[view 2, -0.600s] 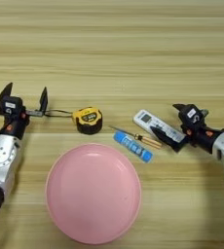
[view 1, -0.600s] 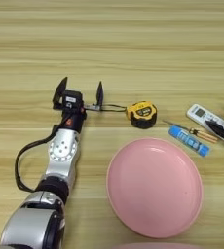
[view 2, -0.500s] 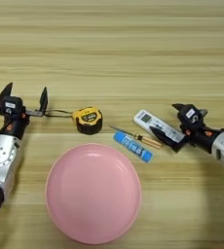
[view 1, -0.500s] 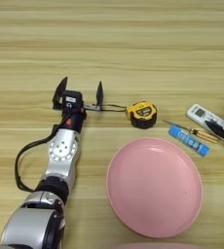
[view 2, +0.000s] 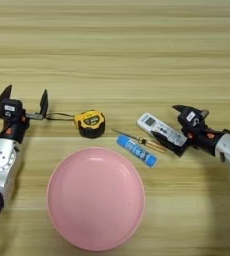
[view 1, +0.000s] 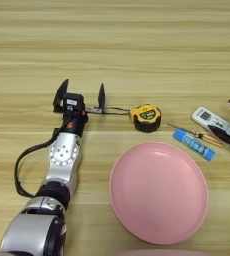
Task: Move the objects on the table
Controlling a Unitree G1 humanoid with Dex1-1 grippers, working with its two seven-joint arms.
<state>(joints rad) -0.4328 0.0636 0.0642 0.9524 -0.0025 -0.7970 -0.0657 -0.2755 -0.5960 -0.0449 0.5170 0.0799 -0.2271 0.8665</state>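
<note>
A yellow-and-black tape measure [view 1: 146, 117] lies on the table [view 1: 137, 45] left of centre. Its thin black loop strap [view 1: 115, 110] runs left to the right finger of my left gripper [view 1: 82, 95]. That gripper is open, fingers spread wide, with nothing between them. A white remote [view 2: 158, 128] with a small screen lies slanted at the right. My right gripper [view 2: 173, 123] is open, its fingers straddling the remote's right end, the lower finger lying along the remote's near edge.
A large pink plate [view 2: 94, 197] takes up the near middle of the table. A blue tube [view 2: 137, 151] and a thin orange-handled tool [view 2: 143, 142] lie between the tape measure and the remote, just beyond the plate's rim.
</note>
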